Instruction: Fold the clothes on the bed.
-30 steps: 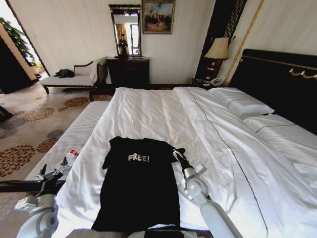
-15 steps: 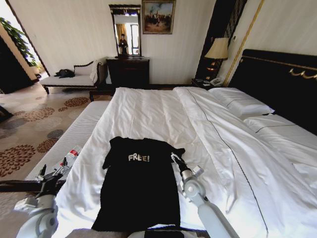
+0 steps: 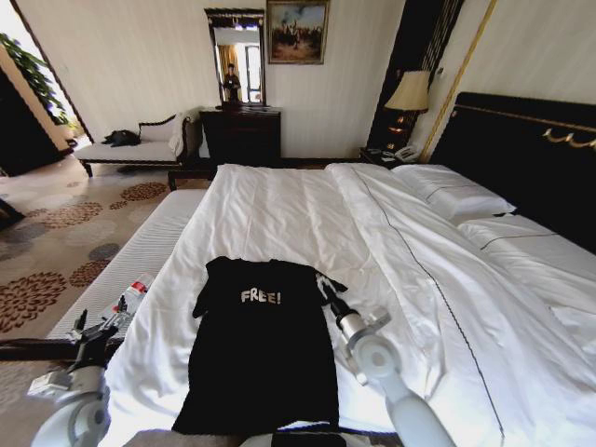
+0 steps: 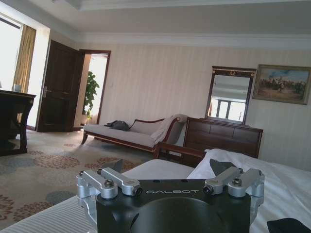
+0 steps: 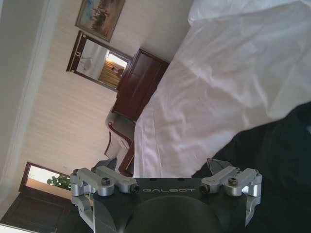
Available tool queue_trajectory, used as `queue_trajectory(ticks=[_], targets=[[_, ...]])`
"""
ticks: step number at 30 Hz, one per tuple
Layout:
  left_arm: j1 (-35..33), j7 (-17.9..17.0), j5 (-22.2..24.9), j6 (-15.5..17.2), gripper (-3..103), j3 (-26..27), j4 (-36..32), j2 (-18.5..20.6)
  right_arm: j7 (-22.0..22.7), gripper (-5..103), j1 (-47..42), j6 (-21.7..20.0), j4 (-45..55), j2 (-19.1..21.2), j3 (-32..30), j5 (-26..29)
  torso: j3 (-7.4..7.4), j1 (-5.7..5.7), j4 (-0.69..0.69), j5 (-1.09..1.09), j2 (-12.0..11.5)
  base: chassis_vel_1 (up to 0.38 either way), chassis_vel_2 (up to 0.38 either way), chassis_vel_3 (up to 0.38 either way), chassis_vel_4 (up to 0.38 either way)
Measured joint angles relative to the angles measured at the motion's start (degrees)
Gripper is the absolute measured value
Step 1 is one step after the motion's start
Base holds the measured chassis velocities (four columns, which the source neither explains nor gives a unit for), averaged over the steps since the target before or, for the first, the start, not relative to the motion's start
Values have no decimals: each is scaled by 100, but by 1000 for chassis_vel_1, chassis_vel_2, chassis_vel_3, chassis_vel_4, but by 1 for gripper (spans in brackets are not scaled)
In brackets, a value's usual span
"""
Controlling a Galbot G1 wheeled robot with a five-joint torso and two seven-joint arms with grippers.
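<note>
The clothes, one black T-shirt (image 3: 261,358) with white "FREE!" lettering, lie flat near the foot edge of the bed (image 3: 279,205). My right gripper (image 3: 322,283) hovers at the shirt's right sleeve, well above the white cover. In the right wrist view this gripper (image 5: 159,166) is open, with black cloth (image 5: 282,155) beside one fingertip and nothing between the fingers. My left gripper (image 3: 93,328) waits off the bed's left side, low and apart from the shirt. The left wrist view shows it (image 4: 167,169) open and empty, facing across the room.
A plastic bottle (image 3: 135,294) lies on a pale bench (image 3: 140,251) along the bed's left side. Pillows (image 3: 452,191) and a dark headboard (image 3: 521,158) are on the right. A chaise (image 3: 140,144), dresser (image 3: 240,135) and lamp (image 3: 410,93) line the far wall.
My right gripper has risen higher above the shirt's right sleeve. The shirt and the left arm have not moved.
</note>
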State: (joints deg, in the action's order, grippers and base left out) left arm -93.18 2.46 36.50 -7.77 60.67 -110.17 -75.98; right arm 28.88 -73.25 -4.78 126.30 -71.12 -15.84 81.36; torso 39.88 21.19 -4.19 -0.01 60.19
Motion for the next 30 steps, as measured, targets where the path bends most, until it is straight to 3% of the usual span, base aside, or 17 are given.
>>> queue_trajectory(ticks=[8,14,30], targets=[[-9,-3,-26,22,100,-5,-58,-30,-137,100,161,36,-676,159,-67,-520,1,1,0,2,0,0,0,0,0],[-74,-9,-37,23,100,61,-45,-29,-115,100,32,196,-1428,-125,87,-1032,1,0,0,2,0,0,0,0,0],[-70,-31,-90,56,100,31,-108,-25,-122,100,-358,363,-1711,-523,141,-1320,0,0,0,1,0,0,0,0,0]])
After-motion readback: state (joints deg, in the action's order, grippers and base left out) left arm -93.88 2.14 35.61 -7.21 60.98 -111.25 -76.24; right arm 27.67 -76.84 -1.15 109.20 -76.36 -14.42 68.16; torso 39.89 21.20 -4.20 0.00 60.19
